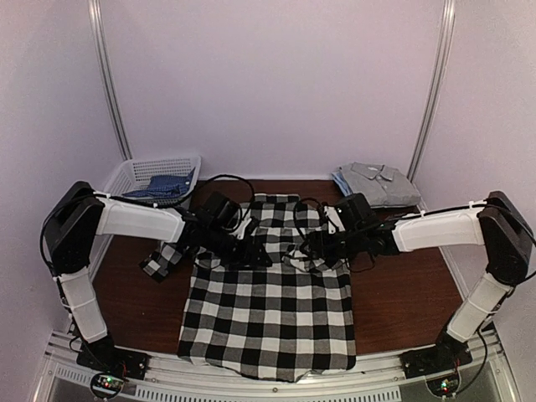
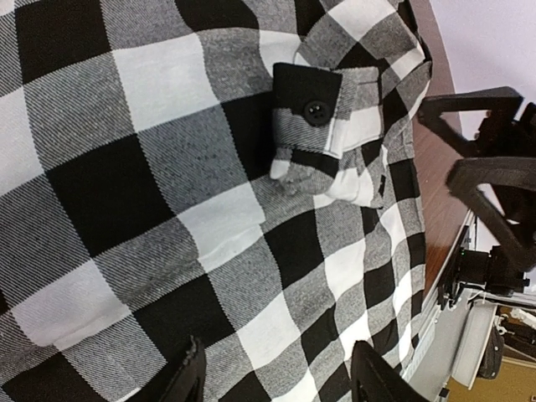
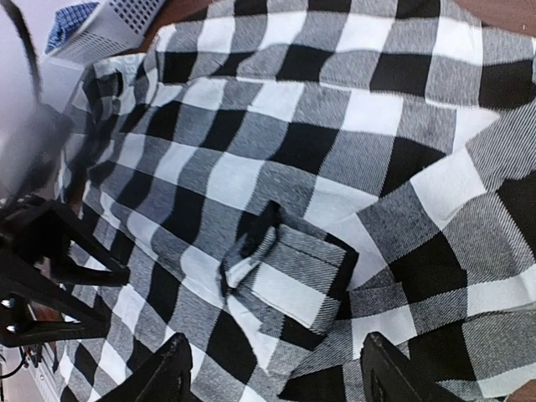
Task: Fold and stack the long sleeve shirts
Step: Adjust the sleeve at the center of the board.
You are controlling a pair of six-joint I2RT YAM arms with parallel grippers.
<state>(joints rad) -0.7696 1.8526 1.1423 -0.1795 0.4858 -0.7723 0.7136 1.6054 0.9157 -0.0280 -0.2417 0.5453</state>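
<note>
The black-and-white checked long sleeve shirt (image 1: 268, 318) lies spread flat in the middle of the table, its right sleeve folded across the chest with the buttoned cuff (image 2: 322, 126) (image 3: 289, 280) on top. Its other sleeve (image 1: 163, 261) pokes out to the left. My left gripper (image 1: 254, 251) (image 2: 280, 381) hovers open over the chest, nothing between its fingers. My right gripper (image 1: 307, 249) (image 3: 276, 377) faces it, also open, just above the cuff. A grey shirt (image 1: 377, 184) lies folded at the back right. A blue shirt (image 1: 161, 184) sits in the basket.
A white plastic basket (image 1: 134, 173) stands at the back left corner. The brown tabletop (image 1: 402, 293) shows on both sides of the checked shirt. Black cables (image 1: 219, 180) loop over the shirt's collar end. The shirt's hem hangs over the near table edge (image 1: 268, 368).
</note>
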